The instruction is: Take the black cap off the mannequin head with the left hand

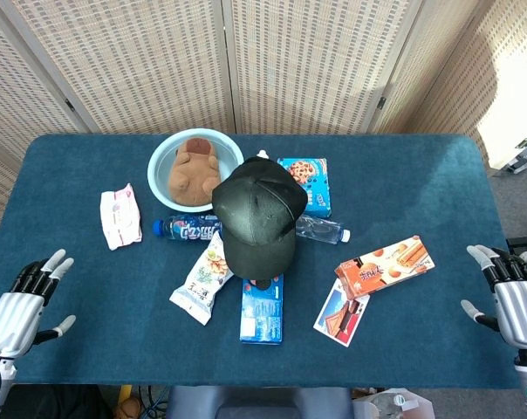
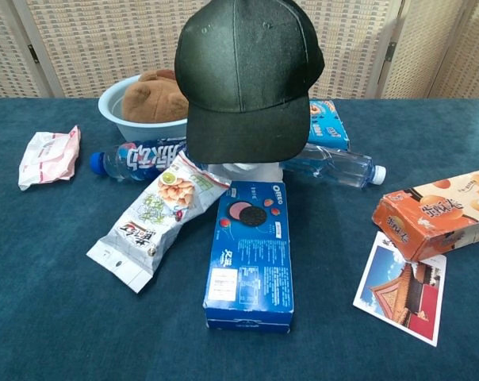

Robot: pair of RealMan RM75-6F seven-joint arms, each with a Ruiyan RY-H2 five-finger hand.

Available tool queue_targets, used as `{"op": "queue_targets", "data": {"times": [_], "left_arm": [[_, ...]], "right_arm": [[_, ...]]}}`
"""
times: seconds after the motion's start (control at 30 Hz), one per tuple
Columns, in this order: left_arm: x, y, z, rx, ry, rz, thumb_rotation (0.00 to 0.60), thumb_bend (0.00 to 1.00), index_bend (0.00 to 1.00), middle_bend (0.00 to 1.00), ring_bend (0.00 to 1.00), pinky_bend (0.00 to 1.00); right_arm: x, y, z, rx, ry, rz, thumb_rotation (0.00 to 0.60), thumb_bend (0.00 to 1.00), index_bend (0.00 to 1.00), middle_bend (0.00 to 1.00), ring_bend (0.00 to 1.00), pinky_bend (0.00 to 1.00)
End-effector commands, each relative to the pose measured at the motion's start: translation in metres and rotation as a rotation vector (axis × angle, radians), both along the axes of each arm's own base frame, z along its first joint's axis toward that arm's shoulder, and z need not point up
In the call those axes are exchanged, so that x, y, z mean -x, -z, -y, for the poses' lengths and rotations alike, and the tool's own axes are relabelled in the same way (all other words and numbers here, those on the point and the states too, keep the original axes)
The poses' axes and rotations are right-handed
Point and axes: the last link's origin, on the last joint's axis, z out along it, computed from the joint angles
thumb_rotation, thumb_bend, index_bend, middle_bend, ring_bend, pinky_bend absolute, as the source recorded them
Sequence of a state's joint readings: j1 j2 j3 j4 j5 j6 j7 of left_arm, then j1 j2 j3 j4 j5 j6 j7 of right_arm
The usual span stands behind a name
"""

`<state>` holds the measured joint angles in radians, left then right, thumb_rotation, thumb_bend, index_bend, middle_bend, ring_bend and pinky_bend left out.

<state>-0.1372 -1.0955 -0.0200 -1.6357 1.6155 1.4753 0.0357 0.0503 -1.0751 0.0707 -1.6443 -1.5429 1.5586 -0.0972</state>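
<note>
- Cap (image 1: pixel 258 216), black, sits on mannequin head (image 2: pixel 243 168) at table (image 1: pixel 403 175) centre; brim points toward near edge, hides nearly all of head — only a pale bit shows under brim in chest view.
- Left hand (image 1: pixel 19 301) at near-left corner, well apart from cap; fingers spread, holds nothing.
- Right hand (image 1: pixel 514 298) at near-right edge, fingers apart too, nothing in it.
- Neither hand shows in chest view.
- Bowl (image 1: pixel 161 161), pale blue, behind & left of cap w/ brown plush (image 1: pixel 190 168) inside.
- Mizone bottle (image 1: pixel 187 229) lies on its side just left of cap, cap end pointing left.
- Clear bottle (image 1: pixel 323 230) lies on its side right of cap, white lid pointing right.
- Cookie box (image 1: pixel 307 182), blue, behind & right of cap.
- Oreo box (image 2: pixel 250 253) flat in front of head, far end under brim.
- Snack bag (image 2: pixel 157 218), white/green, left of Oreo box, upper end touching Mizone bottle.
- Pink-white packet (image 1: pixel 120 215) further left, on its own.
- Orange box (image 1: pixel 384 265) right of centre, over a corner of postcard (image 1: pixel 341 312).
</note>
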Motion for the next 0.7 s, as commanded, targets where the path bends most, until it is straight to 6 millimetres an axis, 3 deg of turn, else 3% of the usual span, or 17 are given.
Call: {"op": "queue_targets", "data": {"times": [0.03, 0.2, 0.33, 0.4, 0.5, 0.57, 0.7], "left_arm": [[-0.006, 0.004, -0.006, 0.029, 0.044, 0.017, 0.6, 0.17, 0.11, 0.06, 0.11, 0.06], [-0.022, 0.015, -0.019, 0.108, 0.145, 0.04, 0.6, 0.17, 0.16, 0.13, 0.17, 0.12], [-0.038, 0.025, -0.031, 0.176, 0.23, 0.062, 0.6, 0.17, 0.2, 0.27, 0.3, 0.27], [-0.047, 0.032, -0.038, 0.209, 0.278, 0.065, 0.6, 0.17, 0.21, 0.38, 0.4, 0.42], [-0.06, 0.044, -0.048, 0.249, 0.36, 0.069, 0.6, 0.17, 0.22, 0.63, 0.63, 0.71], [-0.067, 0.052, -0.053, 0.266, 0.406, 0.07, 0.6, 0.17, 0.22, 0.74, 0.73, 0.84], [-0.086, 0.07, -0.066, 0.288, 0.5, 0.081, 0.6, 0.17, 0.23, 0.89, 0.88, 0.97]], "right_arm": [[-0.001, -0.002, 0.0, 0.007, 0.0, -0.002, 0.6, 0.06, 0.17, 0.21, 0.15, 0.22], [-0.002, -0.006, 0.0, 0.016, 0.002, -0.006, 0.6, 0.06, 0.17, 0.21, 0.15, 0.22], [-0.001, -0.005, 0.0, 0.011, 0.007, -0.004, 0.6, 0.06, 0.17, 0.21, 0.15, 0.22], [0.0, -0.004, 0.0, 0.006, 0.011, -0.002, 0.6, 0.06, 0.17, 0.21, 0.15, 0.22], [0.002, -0.004, -0.001, 0.003, 0.019, -0.002, 0.6, 0.06, 0.17, 0.21, 0.15, 0.22], [0.003, -0.004, -0.002, 0.006, 0.023, -0.002, 0.6, 0.06, 0.17, 0.21, 0.15, 0.22], [0.005, -0.004, -0.003, 0.006, 0.029, -0.001, 0.6, 0.06, 0.17, 0.21, 0.15, 0.22]]}}
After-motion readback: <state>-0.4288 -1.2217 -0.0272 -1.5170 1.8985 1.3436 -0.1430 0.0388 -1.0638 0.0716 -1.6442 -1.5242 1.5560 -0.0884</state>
